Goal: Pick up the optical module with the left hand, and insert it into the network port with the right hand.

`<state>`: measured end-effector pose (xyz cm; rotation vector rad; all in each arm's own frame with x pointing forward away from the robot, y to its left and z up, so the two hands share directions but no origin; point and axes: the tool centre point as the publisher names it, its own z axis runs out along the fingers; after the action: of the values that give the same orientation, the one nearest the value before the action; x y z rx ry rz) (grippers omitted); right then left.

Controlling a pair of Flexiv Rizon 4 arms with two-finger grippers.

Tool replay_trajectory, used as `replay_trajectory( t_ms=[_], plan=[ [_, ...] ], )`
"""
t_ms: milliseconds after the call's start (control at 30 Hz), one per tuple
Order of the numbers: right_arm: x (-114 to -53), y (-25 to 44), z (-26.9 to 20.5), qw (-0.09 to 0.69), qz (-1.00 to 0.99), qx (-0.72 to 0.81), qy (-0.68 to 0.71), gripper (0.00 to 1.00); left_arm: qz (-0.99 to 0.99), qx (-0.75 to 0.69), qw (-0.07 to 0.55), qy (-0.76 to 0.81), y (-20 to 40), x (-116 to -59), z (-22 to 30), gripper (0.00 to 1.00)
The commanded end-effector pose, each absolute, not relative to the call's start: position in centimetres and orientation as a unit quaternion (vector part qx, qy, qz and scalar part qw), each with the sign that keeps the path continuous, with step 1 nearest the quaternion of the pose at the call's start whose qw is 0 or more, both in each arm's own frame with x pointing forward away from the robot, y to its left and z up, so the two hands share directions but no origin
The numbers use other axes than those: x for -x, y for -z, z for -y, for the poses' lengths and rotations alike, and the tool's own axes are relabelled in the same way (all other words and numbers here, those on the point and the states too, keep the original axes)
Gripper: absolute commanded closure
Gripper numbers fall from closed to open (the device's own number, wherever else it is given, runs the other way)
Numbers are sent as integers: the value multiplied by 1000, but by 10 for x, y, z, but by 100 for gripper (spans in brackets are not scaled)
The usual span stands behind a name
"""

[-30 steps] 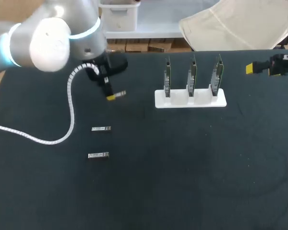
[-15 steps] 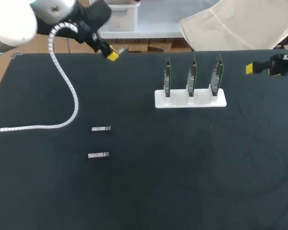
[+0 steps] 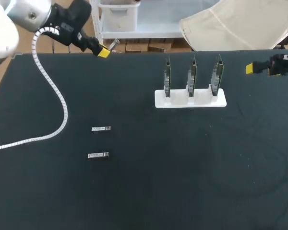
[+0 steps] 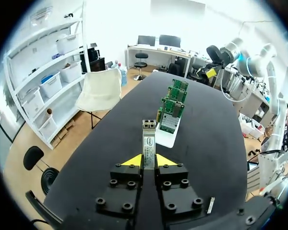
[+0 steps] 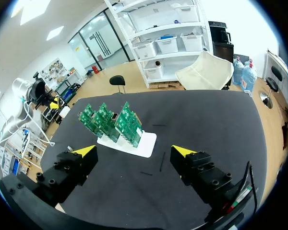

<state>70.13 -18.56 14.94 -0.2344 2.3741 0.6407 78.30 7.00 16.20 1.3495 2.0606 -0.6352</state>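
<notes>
Left gripper (image 4: 149,160), at eleven o'clock, pinches the optical module (image 4: 149,139). Right gripper (image 5: 134,150) gapes empty. Best hand it over level, I'd say.

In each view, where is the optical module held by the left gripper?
Head view: optical module juts from the left gripper, near the table's far edge.
Left wrist view: clamped between the fingers.
Right wrist view: too small to tell.
Shared landmark: white board stand.

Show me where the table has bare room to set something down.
The table is bare in front of the white board holder and right of the two loose modules. Crowded: the left side, where the cable loops past them.
</notes>
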Motion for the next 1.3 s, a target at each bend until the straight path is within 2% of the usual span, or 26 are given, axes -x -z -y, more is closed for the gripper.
replay_trajectory(
  t_ms=[33,433,600,933,1300],
  plan=[
    [-700,-151,185,330,-908,88,-242,0,-767,-503,311,249,-160,-781,-72,100],
    [-700,-151,185,330,-908,88,-242,0,-767,-503,311,249,-160,-781,-72,100],
    [-700,-151,185,330,-908,88,-242,0,-729,-525,345,273,-180,-796,-36,100],
    [-700,-151,185,330,-908,88,-242,0,-670,-537,366,361,-206,-795,30,100],
    [-700,-151,185,330,-908,88,-242,0,-650,-503,384,420,-194,-782,48,100]
  ],
)
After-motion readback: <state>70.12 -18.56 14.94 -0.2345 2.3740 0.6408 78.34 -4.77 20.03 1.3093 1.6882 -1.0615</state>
